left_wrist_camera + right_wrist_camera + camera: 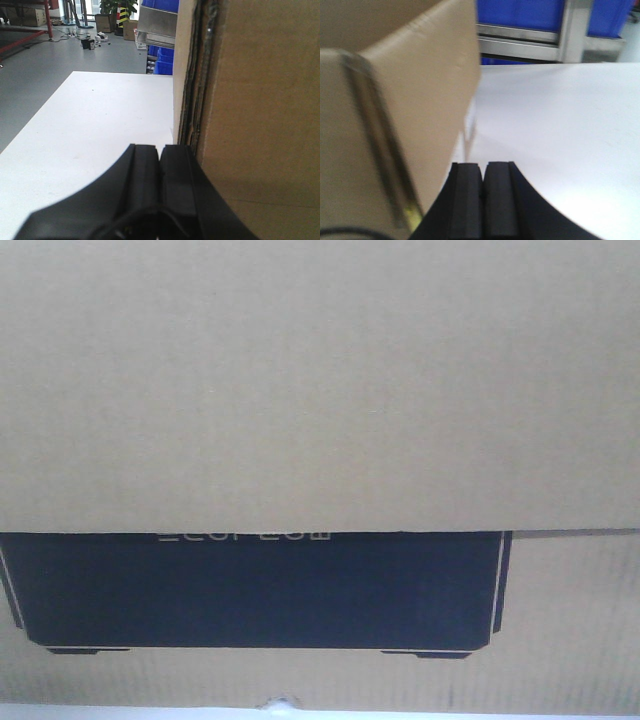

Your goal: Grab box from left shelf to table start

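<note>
The brown cardboard box fills the front view, with its black printed panel and a small torn notch on the lower edge. In the left wrist view the box stands at the right, over the white table; my left gripper is shut, pressed against the box's side. In the right wrist view the box is at the left above the table; my right gripper is shut, beside the box's other side. The left shelf's metal rail and blue bins lie behind.
In the left wrist view, the shelf's metal part and blue bins stand beyond the table's far edge. Grey floor with cartons, plants and red racking lies to the left and back.
</note>
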Controlling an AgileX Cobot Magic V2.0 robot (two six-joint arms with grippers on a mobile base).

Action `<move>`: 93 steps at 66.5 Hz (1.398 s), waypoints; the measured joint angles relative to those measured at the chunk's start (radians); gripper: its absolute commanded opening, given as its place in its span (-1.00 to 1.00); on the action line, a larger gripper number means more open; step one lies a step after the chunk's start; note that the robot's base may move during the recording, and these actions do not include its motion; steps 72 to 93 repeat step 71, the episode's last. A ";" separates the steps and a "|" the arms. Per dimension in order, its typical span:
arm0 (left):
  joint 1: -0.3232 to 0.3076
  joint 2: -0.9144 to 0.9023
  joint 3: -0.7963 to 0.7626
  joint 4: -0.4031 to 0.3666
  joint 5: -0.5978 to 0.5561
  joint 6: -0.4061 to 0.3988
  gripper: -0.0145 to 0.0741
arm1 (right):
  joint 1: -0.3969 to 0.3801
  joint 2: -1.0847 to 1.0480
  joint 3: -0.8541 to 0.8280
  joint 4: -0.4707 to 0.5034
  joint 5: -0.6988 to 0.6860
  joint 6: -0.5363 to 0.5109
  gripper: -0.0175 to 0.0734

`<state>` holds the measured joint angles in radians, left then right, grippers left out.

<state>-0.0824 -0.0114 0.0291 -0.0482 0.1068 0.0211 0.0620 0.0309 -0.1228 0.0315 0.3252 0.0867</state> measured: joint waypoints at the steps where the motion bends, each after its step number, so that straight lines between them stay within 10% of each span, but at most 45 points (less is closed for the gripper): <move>1: 0.000 0.000 0.000 0.000 0.000 0.000 -0.88 | -0.009 -0.007 0.014 0.000 -0.011 0.003 -0.49; 93: 0.000 0.000 0.002 -0.001 0.000 0.000 -0.88 | -0.059 -0.040 0.153 -0.001 -0.153 0.013 -0.49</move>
